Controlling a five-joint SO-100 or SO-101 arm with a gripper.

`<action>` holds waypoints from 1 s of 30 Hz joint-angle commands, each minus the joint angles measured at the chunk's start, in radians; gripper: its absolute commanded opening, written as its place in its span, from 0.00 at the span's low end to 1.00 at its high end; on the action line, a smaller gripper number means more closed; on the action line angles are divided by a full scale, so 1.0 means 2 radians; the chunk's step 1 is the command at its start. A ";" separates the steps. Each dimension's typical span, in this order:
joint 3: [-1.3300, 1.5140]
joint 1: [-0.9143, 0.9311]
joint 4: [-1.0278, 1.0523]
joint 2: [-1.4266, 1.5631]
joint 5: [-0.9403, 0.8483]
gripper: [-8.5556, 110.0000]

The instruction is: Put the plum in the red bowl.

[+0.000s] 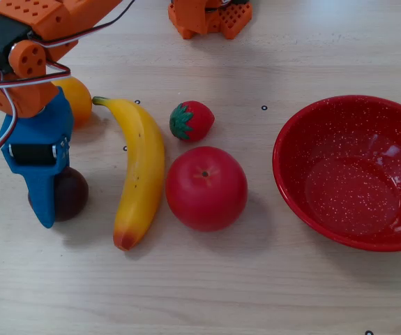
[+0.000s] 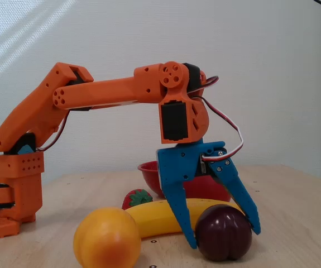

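Note:
The dark maroon plum [image 1: 74, 195] rests on the wooden table at the left, partly covered by my blue gripper [image 1: 47, 199]. In a fixed view from the side, the plum [image 2: 223, 231] sits between the two blue fingers of the gripper [image 2: 223, 236]. The jaws are spread about as wide as the plum and reach down almost to the table. I cannot tell whether the fingers touch it. The red speckled bowl [image 1: 287, 150] stands empty at the right, far from the gripper. It shows behind the gripper in the side view [image 2: 149, 170].
A banana [image 1: 143, 174] lies just right of the plum. A large red apple [image 1: 206, 188] and a strawberry [image 1: 192, 120] lie between the banana and the bowl. An orange [image 1: 80, 98] sits behind the gripper. The arm's orange base [image 1: 210, 17] stands at the top.

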 commanded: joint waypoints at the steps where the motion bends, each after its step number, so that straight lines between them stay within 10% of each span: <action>1: -0.046 -0.011 -0.009 0.026 0.015 0.32; 7: -0.049 -0.011 0.001 0.027 0.028 0.07; 30: -0.096 0.035 0.145 0.215 -0.059 0.07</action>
